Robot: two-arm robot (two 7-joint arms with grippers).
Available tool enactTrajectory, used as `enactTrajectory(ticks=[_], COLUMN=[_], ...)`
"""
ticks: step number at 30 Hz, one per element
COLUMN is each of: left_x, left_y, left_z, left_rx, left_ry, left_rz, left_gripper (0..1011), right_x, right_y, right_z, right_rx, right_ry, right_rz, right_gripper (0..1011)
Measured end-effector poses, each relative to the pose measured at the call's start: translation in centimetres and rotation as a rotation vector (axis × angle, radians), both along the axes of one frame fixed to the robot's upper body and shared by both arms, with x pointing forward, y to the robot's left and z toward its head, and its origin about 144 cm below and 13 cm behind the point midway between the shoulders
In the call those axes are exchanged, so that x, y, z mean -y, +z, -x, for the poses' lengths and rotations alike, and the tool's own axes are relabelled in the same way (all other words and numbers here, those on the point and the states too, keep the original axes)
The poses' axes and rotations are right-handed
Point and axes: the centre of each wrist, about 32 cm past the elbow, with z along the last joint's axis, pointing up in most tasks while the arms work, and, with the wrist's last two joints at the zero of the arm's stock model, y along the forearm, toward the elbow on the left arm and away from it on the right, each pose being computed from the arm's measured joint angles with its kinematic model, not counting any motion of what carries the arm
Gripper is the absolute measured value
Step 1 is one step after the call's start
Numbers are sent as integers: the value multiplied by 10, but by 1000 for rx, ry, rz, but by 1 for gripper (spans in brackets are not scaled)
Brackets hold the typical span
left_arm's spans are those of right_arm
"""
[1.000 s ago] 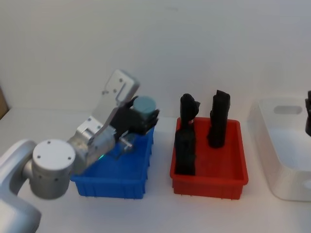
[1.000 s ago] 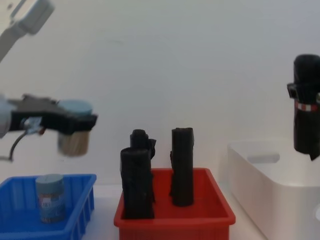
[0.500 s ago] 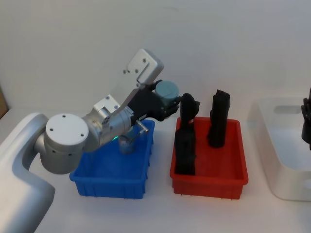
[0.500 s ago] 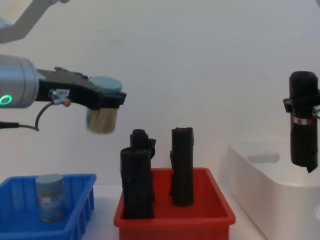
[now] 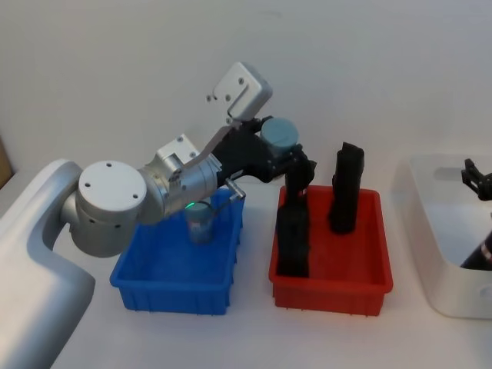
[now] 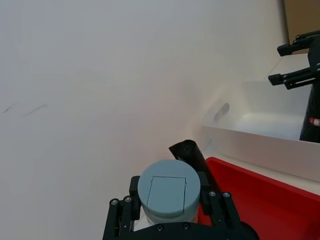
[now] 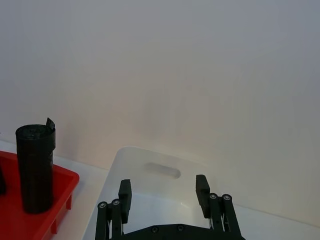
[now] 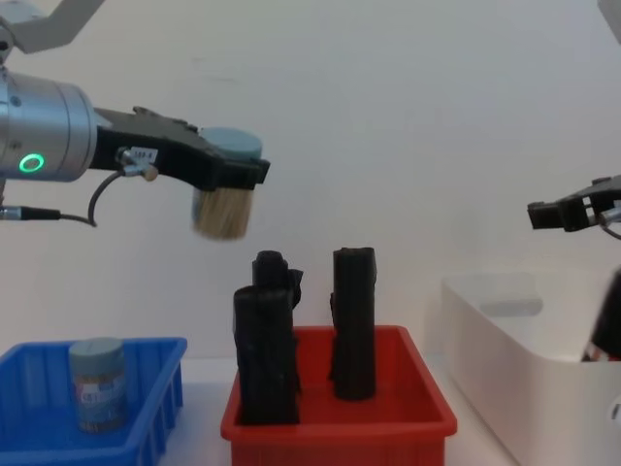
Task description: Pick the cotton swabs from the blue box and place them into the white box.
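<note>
The left hand is closed on one tub of the cotton swabs, its black fingers pressing the clear wall on either side just under the grey-blue lid. The tub hangs upright, lid up and pale swab sticks showing below the hand in the chest view. It is raised well above the tabletop, over the line where the blue box meets the red bin, close above the nearest of the black rolls standing in that bin. A second tub stands upright inside the blue box, below and behind the left hand, with a printed label on its side.

The white box sits at the far right, well apart from the held tub, beyond the red bin. The right hand hovers over it with its fingers spread wide and nothing between them. A black roll with a red band leans inside the white box beneath that hand.
</note>
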Motion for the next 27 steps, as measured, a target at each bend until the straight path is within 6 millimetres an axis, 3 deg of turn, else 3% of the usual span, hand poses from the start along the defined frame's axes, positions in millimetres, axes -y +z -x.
enactTrajectory(ticks=[5,9,27], left_x=[0,0,8], left_y=[1,1,-3], left_z=[-4,-8,-35], left_rx=[15,32,138], left_ry=[-35,-68,-288], left_rz=[31,66,281], left_gripper=[669,669,668], right_x=[0,-1,-11], right_y=[0,0,3], right_z=[-1,-1,-8], right_rx=[-1,-2,-24], right_ry=[2,9,191], right_rz=[1,2,-7], right_gripper=[932,993,1001])
